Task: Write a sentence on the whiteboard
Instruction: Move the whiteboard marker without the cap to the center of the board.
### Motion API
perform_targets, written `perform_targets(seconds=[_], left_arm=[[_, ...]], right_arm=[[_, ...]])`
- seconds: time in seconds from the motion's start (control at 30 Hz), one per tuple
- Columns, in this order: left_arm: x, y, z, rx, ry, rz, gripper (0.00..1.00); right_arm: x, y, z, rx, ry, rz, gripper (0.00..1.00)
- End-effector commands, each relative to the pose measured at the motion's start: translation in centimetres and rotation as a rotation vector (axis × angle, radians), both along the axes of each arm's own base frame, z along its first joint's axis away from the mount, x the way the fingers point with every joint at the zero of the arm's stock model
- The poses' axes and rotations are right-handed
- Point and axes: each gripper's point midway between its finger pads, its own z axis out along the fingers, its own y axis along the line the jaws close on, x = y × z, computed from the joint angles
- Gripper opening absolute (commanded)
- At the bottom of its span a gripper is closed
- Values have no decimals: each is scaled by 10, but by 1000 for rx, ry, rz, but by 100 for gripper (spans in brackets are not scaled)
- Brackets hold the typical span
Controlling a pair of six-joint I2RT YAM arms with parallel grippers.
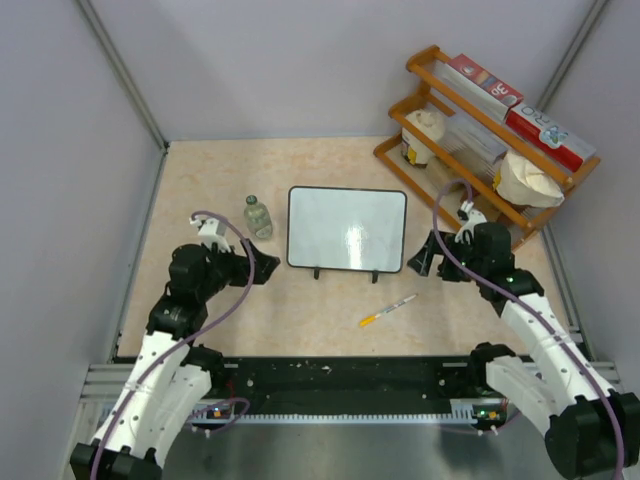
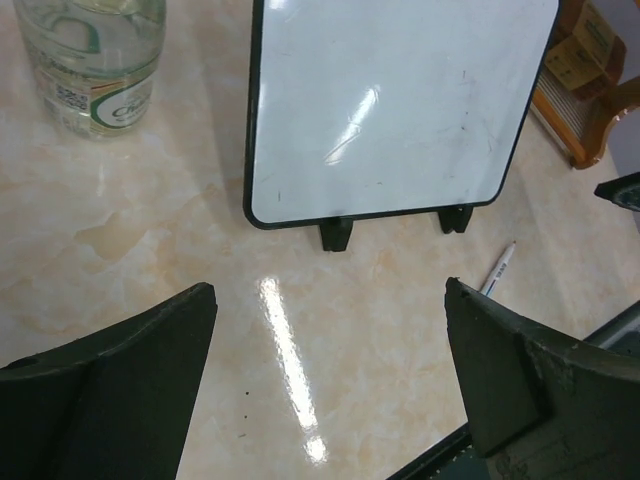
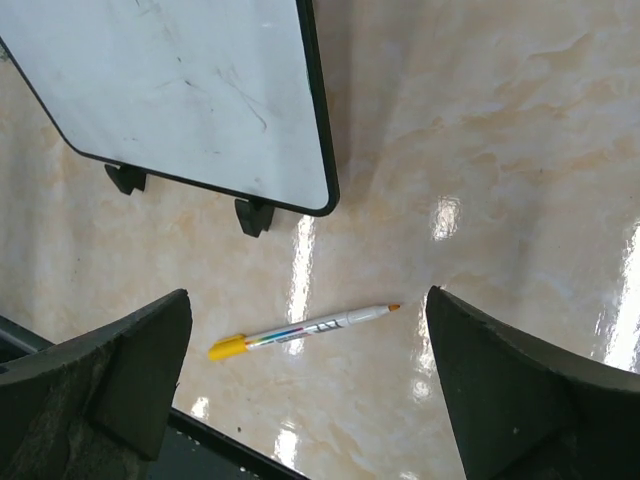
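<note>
Glossy beige marbled table (image 1: 200,180) holds the whiteboard (image 1: 346,228); grey walls (image 1: 300,60) enclose it.

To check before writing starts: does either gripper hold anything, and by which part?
Nothing is held. The left gripper and the right gripper are open; the marker lies on the table.

- Bright, even light from overhead; shadows in the top view are short and soft.
- White glare streaks cross the whiteboard (image 1: 347,228) and the glossy table (image 2: 290,350).
- Dark fingers (image 3: 520,400) at the wrist views' lower corners look slightly soft.
</note>
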Motion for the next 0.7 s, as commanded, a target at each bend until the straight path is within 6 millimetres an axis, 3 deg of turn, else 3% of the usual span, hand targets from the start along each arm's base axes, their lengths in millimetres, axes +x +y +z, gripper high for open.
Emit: perform_targets(seconds=[0.0, 0.1, 0.13, 0.2, 0.23, 0.33, 0.37, 0.5, 0.53, 0.67], left_arm=[[-2, -23, 29, -76, -71, -114, 99], [-12, -46, 28, -130, -76, -220, 96], [-14, -51, 26, -135, -70, -238, 87], [-22, -72, 20, -137, -41, -284, 83], [-33, -92, 12, -130, -6, -351, 77], [-43, -122, 5, -106, 25, -400, 63], [-54, -144, -2, -107, 64, -460, 42], [-77, -186, -32, -40, 165, -554, 5], [-85, -197, -51, 9, 204, -571, 0], [-102, -236, -71, 57, 247, -633, 0]], right_arm=[[4, 4, 0, -41, -13, 32, 96], [5, 7, -6, -45, 8, 40, 93], [5, 7, -9, -45, 19, 39, 93], [5, 9, -11, -41, 21, 45, 92], [5, 10, -11, -40, 21, 48, 92], [5, 12, -12, -23, 23, 49, 91], [5, 12, -13, -20, 21, 48, 91], [4, 16, -14, -5, 24, 63, 93], [6, 17, -14, -4, 19, 66, 93], [7, 20, -15, 6, 21, 73, 94]])
